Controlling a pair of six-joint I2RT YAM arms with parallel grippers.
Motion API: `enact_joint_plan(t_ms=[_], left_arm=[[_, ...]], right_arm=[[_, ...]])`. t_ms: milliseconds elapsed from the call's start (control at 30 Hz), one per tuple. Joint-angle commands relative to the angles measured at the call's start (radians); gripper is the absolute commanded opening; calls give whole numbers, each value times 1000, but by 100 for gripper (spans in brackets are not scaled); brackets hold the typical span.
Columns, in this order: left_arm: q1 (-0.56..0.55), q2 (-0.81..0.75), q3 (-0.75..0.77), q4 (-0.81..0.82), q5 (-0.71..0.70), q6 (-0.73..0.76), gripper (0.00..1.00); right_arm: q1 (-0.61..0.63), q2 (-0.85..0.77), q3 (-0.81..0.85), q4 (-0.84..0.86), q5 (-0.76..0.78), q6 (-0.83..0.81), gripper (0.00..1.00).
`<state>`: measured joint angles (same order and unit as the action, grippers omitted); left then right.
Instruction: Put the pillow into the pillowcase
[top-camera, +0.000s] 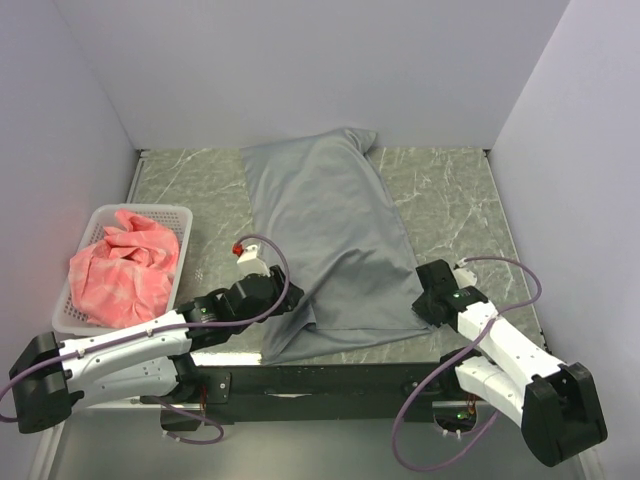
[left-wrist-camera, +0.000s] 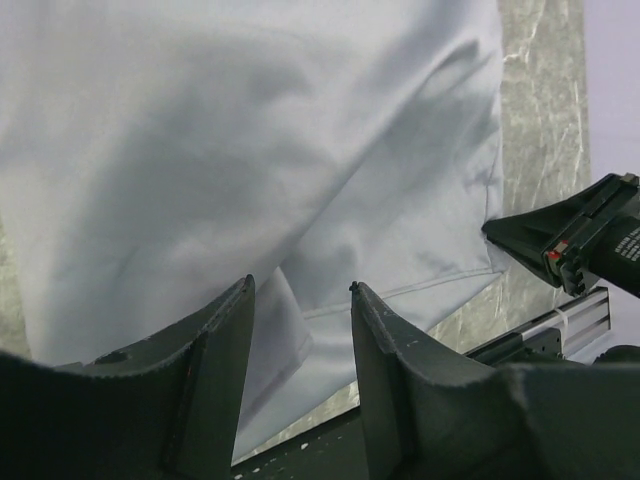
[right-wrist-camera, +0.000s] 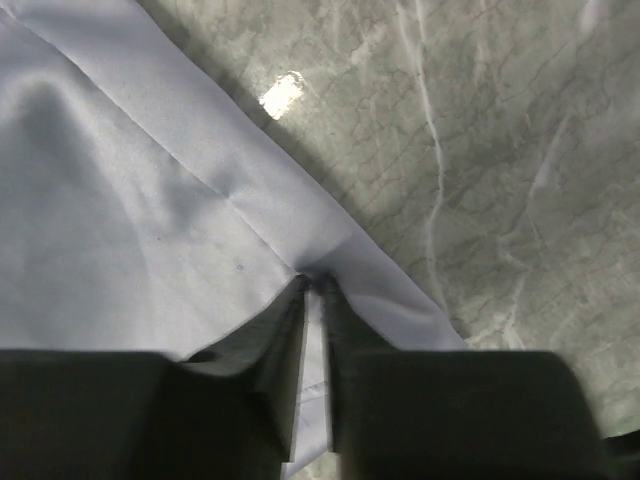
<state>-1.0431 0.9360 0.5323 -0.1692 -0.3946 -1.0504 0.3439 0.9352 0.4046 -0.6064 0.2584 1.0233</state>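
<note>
Now the grey pillowcase is laid along the middle of the table. Its near right edge is pinched tight by the right gripper. The left gripper is held just over the near left corner, fingers spread apart, with nothing gripped.

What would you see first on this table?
The big grey pillowcase sprawled down the middle of the table. Next, the pink cloth bundled in the white basket on the left. The right hand pinches the pillowcase's near corner; the left hand is open at its other near corner.
</note>
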Motion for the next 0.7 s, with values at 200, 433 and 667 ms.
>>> enact_joint_plan(t_ms=[200,433,667], left_arm=[[-17,12,-20,85,0,78,48],[-156,187,95,46,-99,124,63],[-264,345,221,241,17,280,67]], right_arm=[[7,-73,86,-134,62,18,0],[7,-151,131,-199,-7,-22,20],[4,-173,186,-276,12,41,72]])
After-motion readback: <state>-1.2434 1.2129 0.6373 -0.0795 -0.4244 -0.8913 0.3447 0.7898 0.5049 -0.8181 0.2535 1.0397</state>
